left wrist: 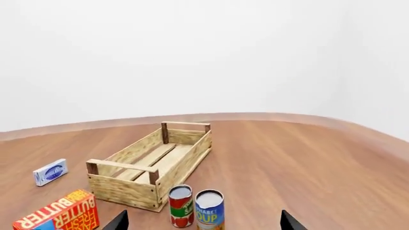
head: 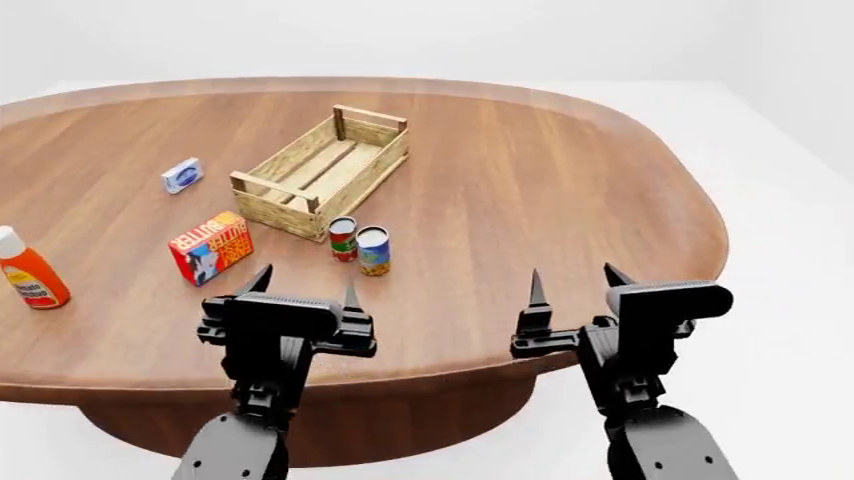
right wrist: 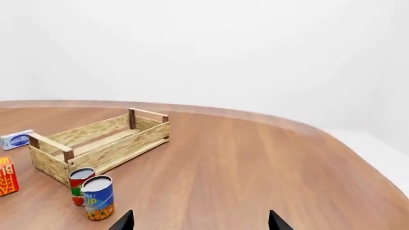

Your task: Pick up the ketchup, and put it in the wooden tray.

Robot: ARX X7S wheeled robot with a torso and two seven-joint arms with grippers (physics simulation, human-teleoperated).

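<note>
The ketchup (head: pixel 27 270), an orange-red bottle with a white cap, stands upright at the far left of the table in the head view; neither wrist view shows it. The wooden tray (head: pixel 324 170) (left wrist: pixel 153 163) (right wrist: pixel 96 143) sits empty near the table's middle, a light slatted crate. My left gripper (head: pixel 304 286) (left wrist: pixel 203 221) hovers open over the near edge, well right of the ketchup. My right gripper (head: pixel 579 281) (right wrist: pixel 200 221) is open too, further right, with nothing between its fingers.
A red-orange butter box (head: pixel 211 247) (left wrist: pixel 61 213) lies between the ketchup and the tray. Two small cans (head: pixel 359 243) (left wrist: pixel 197 207) (right wrist: pixel 91 194) stand just in front of the tray. A small blue-white box (head: pixel 182 175) (left wrist: pixel 51 171) lies left of it. The round wooden table (head: pixel 561 190) ends below both grippers.
</note>
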